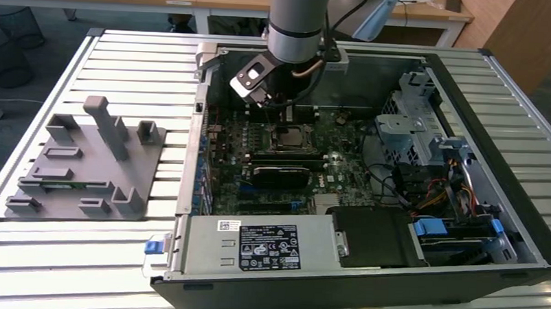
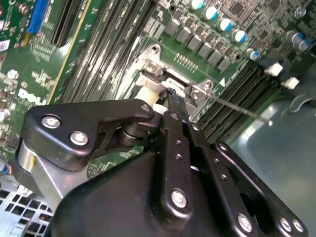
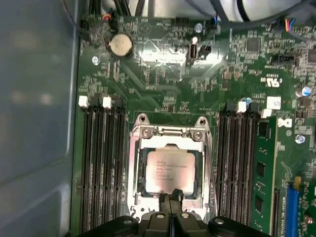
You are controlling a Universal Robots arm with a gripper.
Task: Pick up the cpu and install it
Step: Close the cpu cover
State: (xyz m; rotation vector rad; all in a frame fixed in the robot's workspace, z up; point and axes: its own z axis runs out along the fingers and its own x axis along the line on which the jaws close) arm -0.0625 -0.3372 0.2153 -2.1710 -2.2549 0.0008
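The cpu (image 3: 169, 171), a flat square chip with a silvery top, lies flat inside the metal socket frame (image 3: 143, 134) on the green motherboard; the exterior view shows the cpu (image 1: 291, 136) in the middle of the open computer case. My gripper (image 3: 171, 198) hovers over the chip's edge with its two black fingers pressed together and nothing between them. In the second wrist view the gripper (image 2: 170, 94) tapers to a closed tip just above the socket's hinge end. The gripper (image 1: 279, 106) hangs a little above the board in the exterior view.
Memory slots (image 3: 101, 168) flank the socket on both sides. A thin socket lever (image 2: 232, 106) juts out beside it. A grey plastic fixture (image 1: 87, 162) with upright posts stands on the slatted table at the exterior view's left. Drive cages and cables (image 1: 423, 153) fill the case's right.
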